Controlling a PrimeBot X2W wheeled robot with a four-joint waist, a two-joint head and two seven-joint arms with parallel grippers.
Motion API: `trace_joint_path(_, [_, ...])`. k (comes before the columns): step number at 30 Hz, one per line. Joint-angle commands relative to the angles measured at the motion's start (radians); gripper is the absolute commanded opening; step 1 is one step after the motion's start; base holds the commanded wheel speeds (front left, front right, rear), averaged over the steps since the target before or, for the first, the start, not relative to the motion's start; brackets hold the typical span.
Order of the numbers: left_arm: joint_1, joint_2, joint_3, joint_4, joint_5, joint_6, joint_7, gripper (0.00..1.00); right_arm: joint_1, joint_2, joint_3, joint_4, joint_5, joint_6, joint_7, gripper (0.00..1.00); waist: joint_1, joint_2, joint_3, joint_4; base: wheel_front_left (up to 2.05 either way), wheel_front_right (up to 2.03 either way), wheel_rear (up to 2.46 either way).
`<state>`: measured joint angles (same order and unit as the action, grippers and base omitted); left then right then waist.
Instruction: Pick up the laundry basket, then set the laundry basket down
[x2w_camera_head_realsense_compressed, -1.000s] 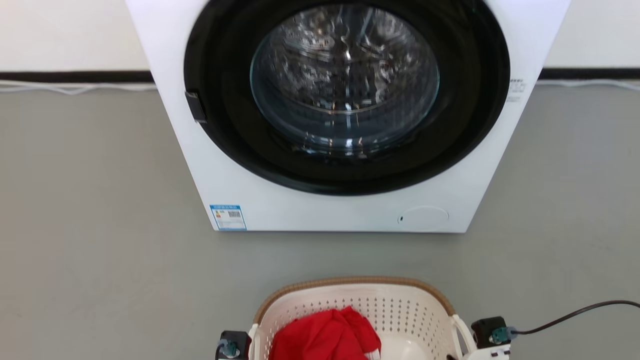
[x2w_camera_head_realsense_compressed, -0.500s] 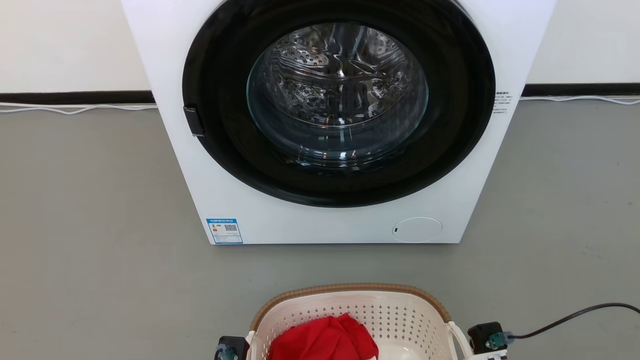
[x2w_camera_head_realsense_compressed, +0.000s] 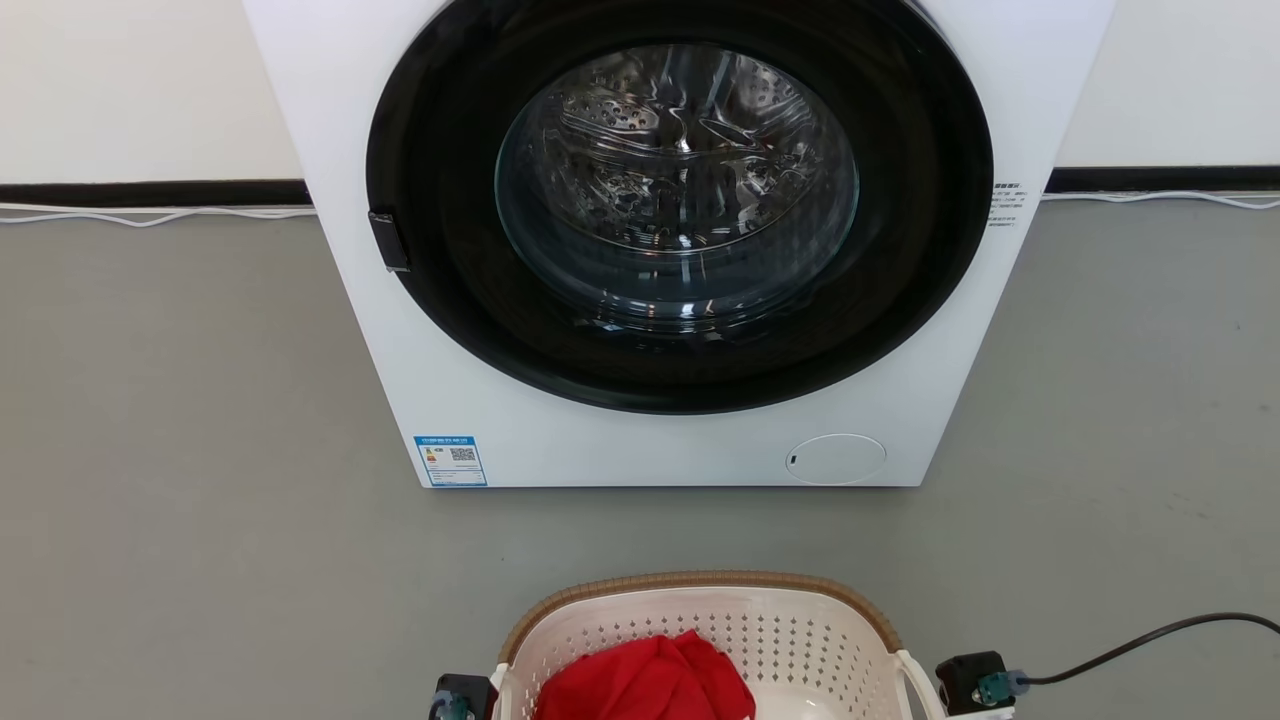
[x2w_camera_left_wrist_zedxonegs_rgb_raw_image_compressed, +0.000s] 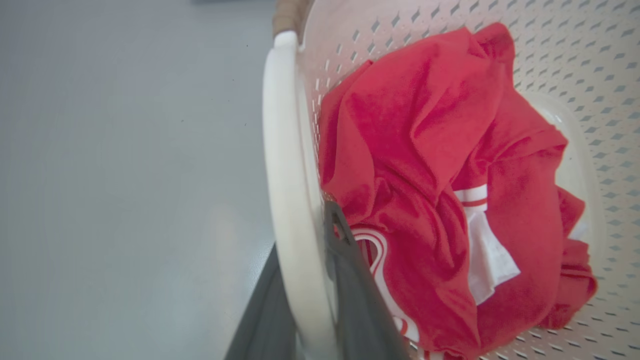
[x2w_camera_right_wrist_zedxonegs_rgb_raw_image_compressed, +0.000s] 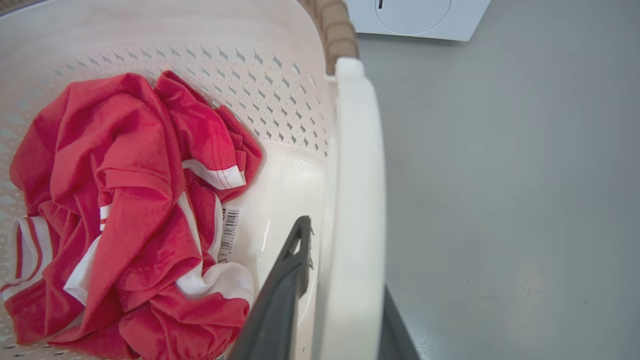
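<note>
Grey floor (x2w_camera_head_realsense_compressed: 200, 520) by the washing machine (x2w_camera_head_realsense_compressed: 680, 450): laundry basket (x2w_camera_head_realsense_compressed: 720, 620) low before me, stiff, light plastic with one red shirt (x2w_camera_right_wrist_zedxonegs_rgb_raw_image_compressed: 125, 175), so my left gripper (x2w_camera_left_wrist_zedxonegs_rgb_raw_image_compressed: 300, 235) and right gripper (x2w_camera_right_wrist_zedxonegs_rgb_raw_image_compressed: 345, 260) are each closed tight across its white side handles (x2w_camera_left_wrist_zedxonegs_rgb_raw_image_compressed: 280, 150), judged the firmest hold.

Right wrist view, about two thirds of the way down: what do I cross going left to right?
Red garment → barcode tag → laundry basket's pale bottom → dark finger → white handle → grey floor.

Bright, even light, faint shadows; glints on the door glass (x2w_camera_head_realsense_compressed: 677, 180); wide-angle wrist distortion.
</note>
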<state>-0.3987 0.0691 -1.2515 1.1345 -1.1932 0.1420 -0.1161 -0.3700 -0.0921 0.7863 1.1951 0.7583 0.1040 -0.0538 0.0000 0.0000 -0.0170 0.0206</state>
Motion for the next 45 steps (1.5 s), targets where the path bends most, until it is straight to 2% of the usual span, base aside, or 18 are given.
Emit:
trace_joint_path(1, [-0.073,-0.019,0.006,-0.02,0.005,-0.012,-0.024,0.0,-0.005,0.042,0.044,-0.027,-0.007,0.027,-0.01,0.0,0.0,0.0,0.0,0.0,0.0,0.0,0.0])
trace_joint_path(45, [-0.091,-0.019,-0.023,-0.013,-0.014,-0.011,-0.031,0.0,-0.052,0.042,0.168,0.015,0.135,0.027,-0.056,0.0,0.0,0.0,0.036,-0.002,0.0,0.0,0.0])
